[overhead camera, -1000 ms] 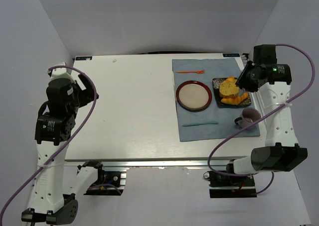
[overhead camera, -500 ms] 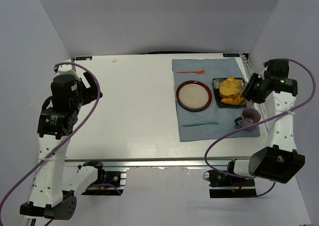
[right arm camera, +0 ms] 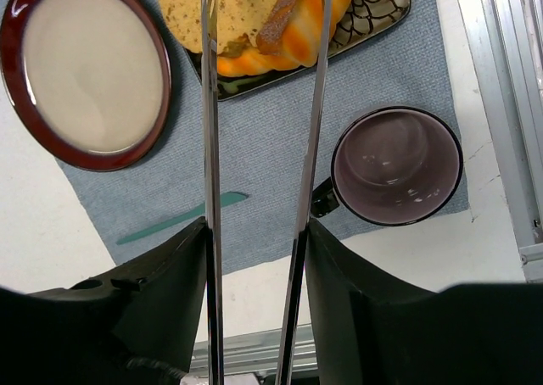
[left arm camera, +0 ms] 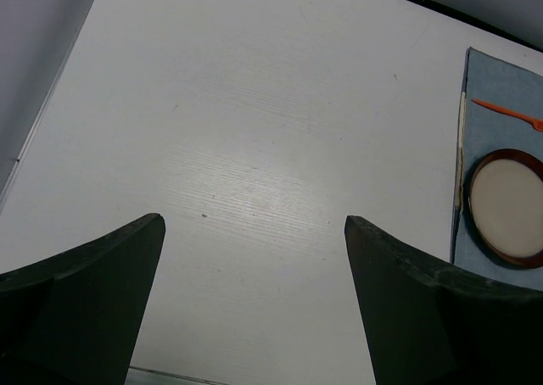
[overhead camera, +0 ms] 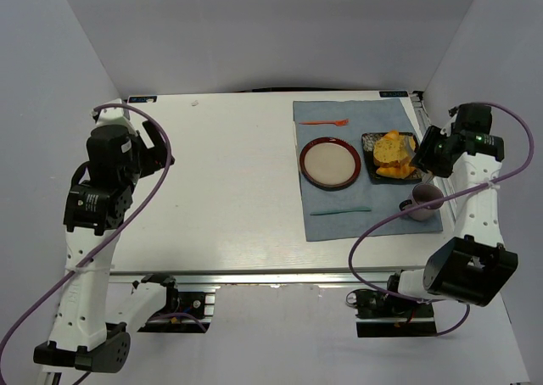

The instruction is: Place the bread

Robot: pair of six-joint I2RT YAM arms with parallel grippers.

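Observation:
The bread (overhead camera: 389,150), a golden-yellow slice with a brown crust, lies on a black patterned tray (overhead camera: 368,143) among orange pastry pieces (overhead camera: 400,171). My right gripper (overhead camera: 422,156) is just right of the tray, part open and holding thin metal tongs (right arm camera: 208,147). The tong blades stand apart and reach over the bread (right arm camera: 233,8) on both sides. I cannot tell if they touch it. The empty red plate (overhead camera: 330,163) sits left of the tray and shows in the right wrist view (right arm camera: 85,67). My left gripper (left arm camera: 254,300) is open and empty over bare table at the far left.
A purple mug (overhead camera: 422,200) stands at the blue mat's (overhead camera: 339,224) near right corner, close under my right wrist (right arm camera: 396,166). A teal stick (overhead camera: 339,209) lies on the mat below the plate. An orange fork (overhead camera: 324,123) lies at the mat's far edge.
My right gripper has swung from above the tray's far right down to its right side, with the tongs now over the bread. The left arm shifted slightly, then held still.

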